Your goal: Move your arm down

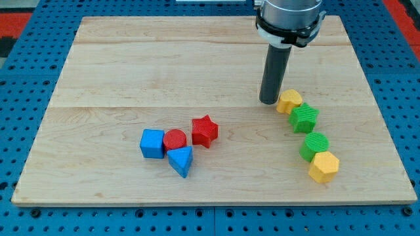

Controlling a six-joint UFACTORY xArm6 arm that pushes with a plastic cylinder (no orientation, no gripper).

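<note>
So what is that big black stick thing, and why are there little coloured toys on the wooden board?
That stick is the end of a robot arm. It has no hand, just a dark rod, and my tip slides on the wooden board to push blocks around. Nothing is held; it only pushes. There is one picture, from a camera looking down at the board from the front.

Right now the tip sits just left of a yellow block. Below that are a green star, a green cylinder and a second yellow block.

Further left is a cluster: a blue cube, a red cylinder, a red star and a blue triangle.
</note>
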